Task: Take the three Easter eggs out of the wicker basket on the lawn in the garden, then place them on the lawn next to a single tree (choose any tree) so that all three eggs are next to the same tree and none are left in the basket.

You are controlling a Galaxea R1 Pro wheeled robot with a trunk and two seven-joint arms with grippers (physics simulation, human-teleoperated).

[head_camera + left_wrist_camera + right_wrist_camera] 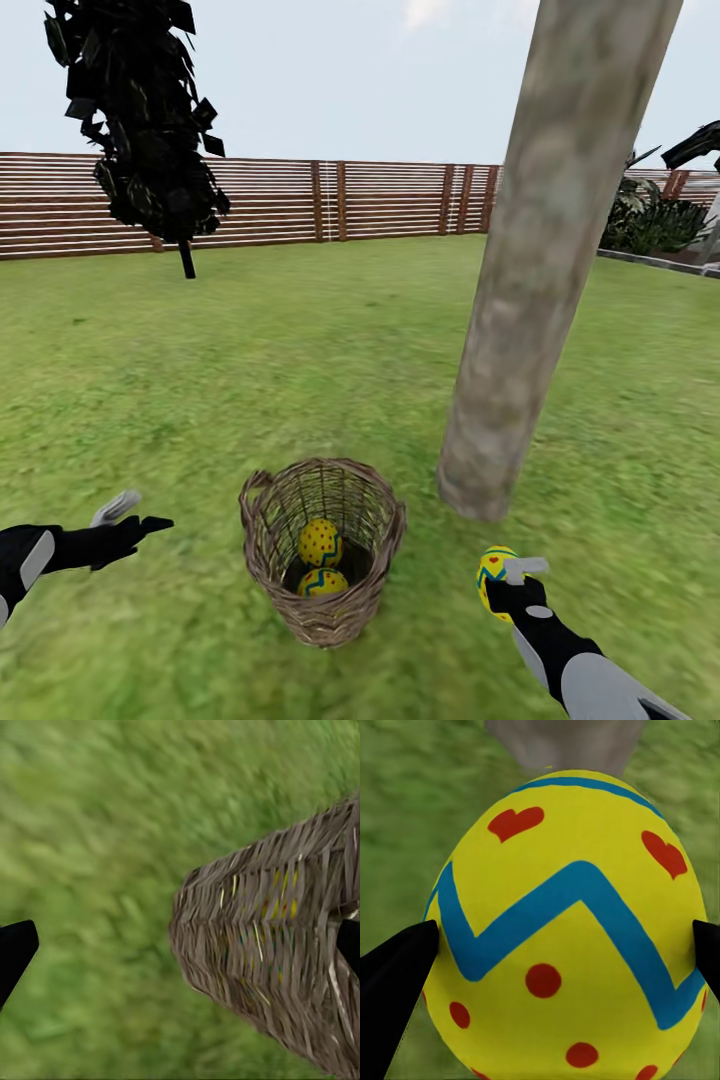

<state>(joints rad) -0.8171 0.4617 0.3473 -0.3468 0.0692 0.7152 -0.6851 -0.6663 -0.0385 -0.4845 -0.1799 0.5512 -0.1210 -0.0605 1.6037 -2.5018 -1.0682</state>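
Right claw (508, 580) pinching a smooth zigzag-banded egg (562, 930) beside open-weave wicker basket (322, 545); left claw (135, 515) spread.

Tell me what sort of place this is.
A fenced garden, by the look of it: short green grass lawn, a brown horizontal-slat wooden fence behind it, and a thick pale grey-beige tree trunk rising from the grass.

Three Easter eggs show: two (320, 541) (323, 582) lie in the one wicker basket (322, 610) and one (492, 572) sits in the right gripper (510, 580). Two trees stand on the lawn (300, 340), a thick pale trunk (540, 280) near right and a thin dark one (150, 130) far left. Two grippers appear, the other (135, 515) at near left.
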